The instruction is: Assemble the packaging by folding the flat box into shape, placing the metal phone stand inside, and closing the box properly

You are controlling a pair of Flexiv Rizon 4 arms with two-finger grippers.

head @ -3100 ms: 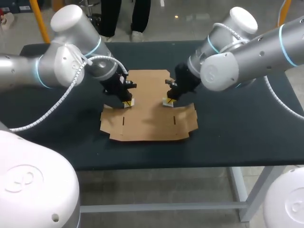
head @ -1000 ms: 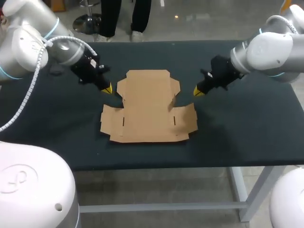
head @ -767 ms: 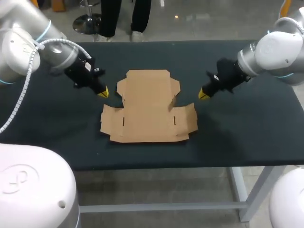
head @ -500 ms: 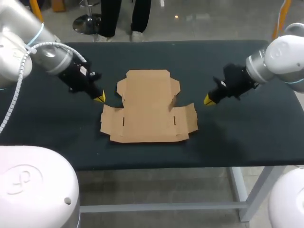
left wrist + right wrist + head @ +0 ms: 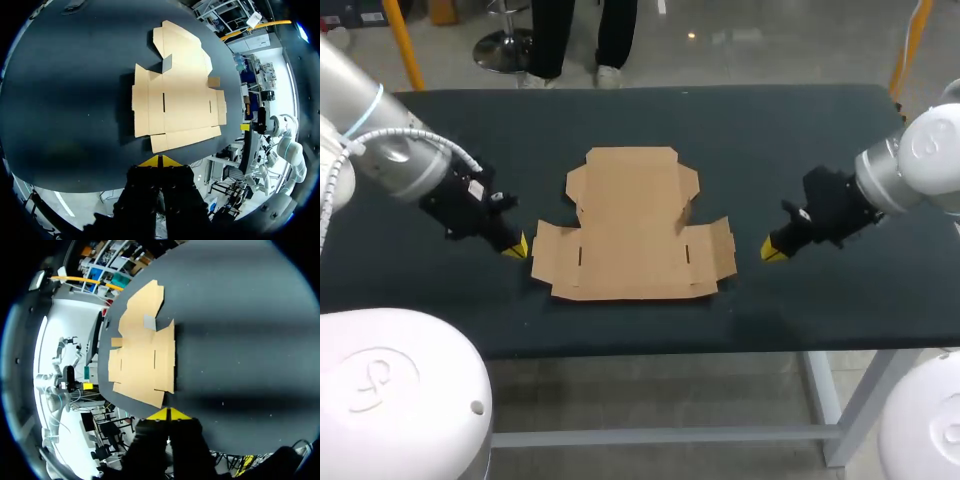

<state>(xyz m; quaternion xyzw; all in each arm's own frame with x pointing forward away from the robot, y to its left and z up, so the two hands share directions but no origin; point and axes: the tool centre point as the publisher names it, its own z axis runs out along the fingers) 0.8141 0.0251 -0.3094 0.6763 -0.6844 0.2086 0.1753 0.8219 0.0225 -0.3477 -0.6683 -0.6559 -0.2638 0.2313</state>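
At centre frame the flat box [image 5: 632,225] lies unfolded on the table [image 5: 800,130], unmoved. Left jaws have withdrawn to just beside its lower-left flap, right jaws to near its right flap — both pairs pressed together, empty.

head view: l arm [image 5: 390,165] & r arm [image 5: 920,170] cut off at the sides; white robot body [image 5: 390,400] covers desk [image 5: 770,120] near-l corner. wrist views: black rim clips desk edges; l jaws & r jaws mostly behind dark housings [image 5: 160,200], only yellow tips [image 5: 171,162] show. box [image 5: 635,225] underside hidden.
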